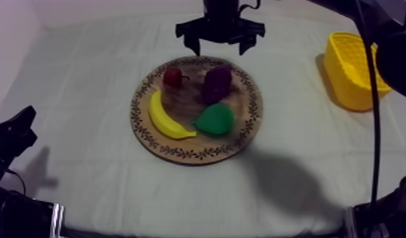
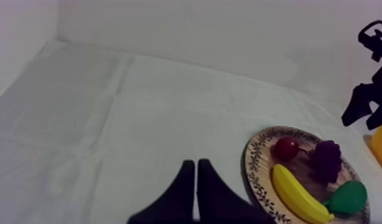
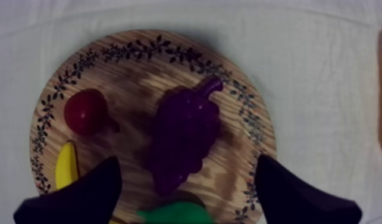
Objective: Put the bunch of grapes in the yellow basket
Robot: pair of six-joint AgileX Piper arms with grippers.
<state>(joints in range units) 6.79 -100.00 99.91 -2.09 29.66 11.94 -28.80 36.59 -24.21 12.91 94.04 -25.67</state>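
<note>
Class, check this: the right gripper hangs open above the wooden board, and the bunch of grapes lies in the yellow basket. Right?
No: the bunch of grapes lies on the wooden board, not in the yellow basket; the right wrist view shows it. The right gripper does hang open above.

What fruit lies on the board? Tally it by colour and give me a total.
Yellow: 1, banana
Green: 1, pear
Purple: 1, grapes
Red: 1, red fruit
Total: 4

Grey-white tablecloth [image 1: 73, 95], pale wall [image 2: 169, 30] behind
</note>
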